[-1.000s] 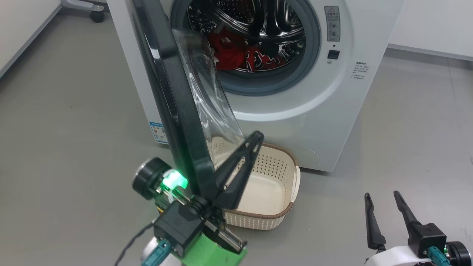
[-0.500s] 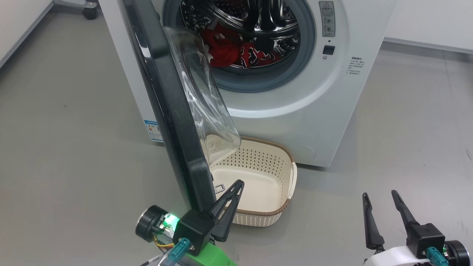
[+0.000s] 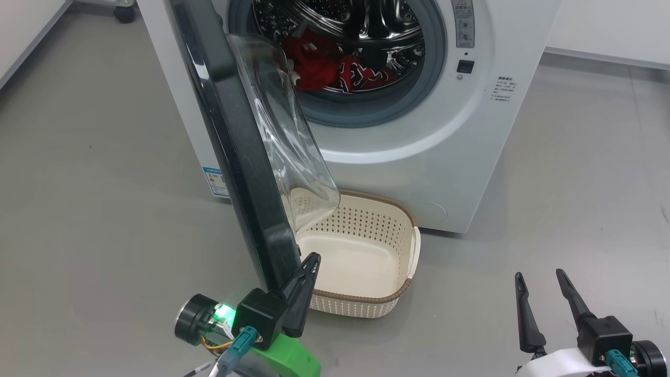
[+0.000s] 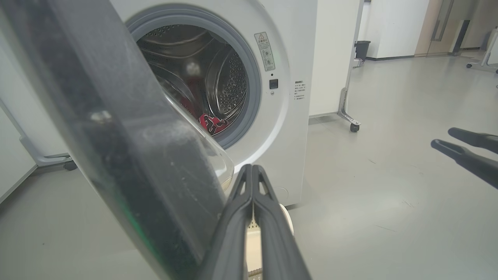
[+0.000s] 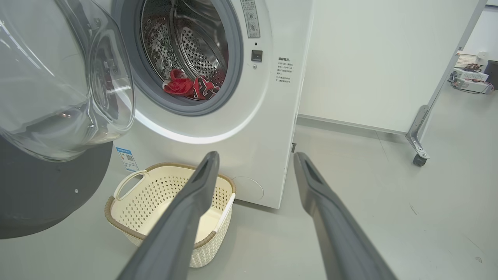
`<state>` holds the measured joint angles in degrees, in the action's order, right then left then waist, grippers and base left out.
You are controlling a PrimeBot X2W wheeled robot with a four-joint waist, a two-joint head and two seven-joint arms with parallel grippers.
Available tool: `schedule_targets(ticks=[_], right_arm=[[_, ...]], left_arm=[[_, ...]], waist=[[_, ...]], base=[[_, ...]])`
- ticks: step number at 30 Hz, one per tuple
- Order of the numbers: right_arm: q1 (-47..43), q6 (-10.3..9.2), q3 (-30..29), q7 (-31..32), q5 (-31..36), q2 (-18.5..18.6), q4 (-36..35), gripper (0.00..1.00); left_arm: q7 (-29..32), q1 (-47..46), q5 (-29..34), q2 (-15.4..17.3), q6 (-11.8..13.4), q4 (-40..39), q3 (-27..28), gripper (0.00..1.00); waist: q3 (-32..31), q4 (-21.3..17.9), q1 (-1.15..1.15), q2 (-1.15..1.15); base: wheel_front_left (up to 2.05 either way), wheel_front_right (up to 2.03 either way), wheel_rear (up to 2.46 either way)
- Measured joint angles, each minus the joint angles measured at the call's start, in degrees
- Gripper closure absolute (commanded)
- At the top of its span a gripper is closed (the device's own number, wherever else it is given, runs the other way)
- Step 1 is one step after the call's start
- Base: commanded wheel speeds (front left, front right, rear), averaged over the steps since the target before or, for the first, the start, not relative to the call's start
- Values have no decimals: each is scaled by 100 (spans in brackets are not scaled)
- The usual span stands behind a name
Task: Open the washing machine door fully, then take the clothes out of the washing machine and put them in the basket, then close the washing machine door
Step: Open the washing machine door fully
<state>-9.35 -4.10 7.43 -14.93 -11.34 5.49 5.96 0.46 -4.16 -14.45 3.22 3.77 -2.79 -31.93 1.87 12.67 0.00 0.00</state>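
Against the picture of a second ago, the washer [image 3: 445, 157] sits slightly shifted in the head view, as the camera has moved. The door [image 3: 230, 157] is seen swung out at much the same angle, edge-on. The basket [image 3: 361, 306] is found on the floor [image 3: 94, 199] just before the washer, as before, and the clothes [image 3: 335, 70] are left lying in the drum [image 3: 377, 31]. The left pincer [image 3: 310, 264], pressed together, has been drawn down and back from beside the door's glass bowl to the door's lower edge; contact there cannot be told. The right pincer [image 3: 539, 274] is kept spread at the lower right, well apart from the basket.

In the right wrist view the bowl's hollow inner side is shown, along with the basket's white handle [image 5: 130, 182] and the blue label [image 5: 125, 158] beside it. In the left wrist view the door is blurred and close on the left, and the right pincer's fingers [image 4: 467, 155] are caught at the right edge.
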Motion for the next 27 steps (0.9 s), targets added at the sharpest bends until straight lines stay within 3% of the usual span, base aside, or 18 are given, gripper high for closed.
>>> schedule_targets(ticks=[14, 27], right_arm=[[11, 69, -122, 0, 8, -30, -43, 0], [7, 101, -281, 0, 40, -41, -73, 0]], left_arm=[[-9, 4, 9, -16, 100, 80, 105, 100], [-83, 90, 54, -33, 116, -19, 105, 100]], waist=[[122, 81, 0, 0], [204, 395, 0, 0]], base=[[0, 0, 0], [0, 0, 0]])
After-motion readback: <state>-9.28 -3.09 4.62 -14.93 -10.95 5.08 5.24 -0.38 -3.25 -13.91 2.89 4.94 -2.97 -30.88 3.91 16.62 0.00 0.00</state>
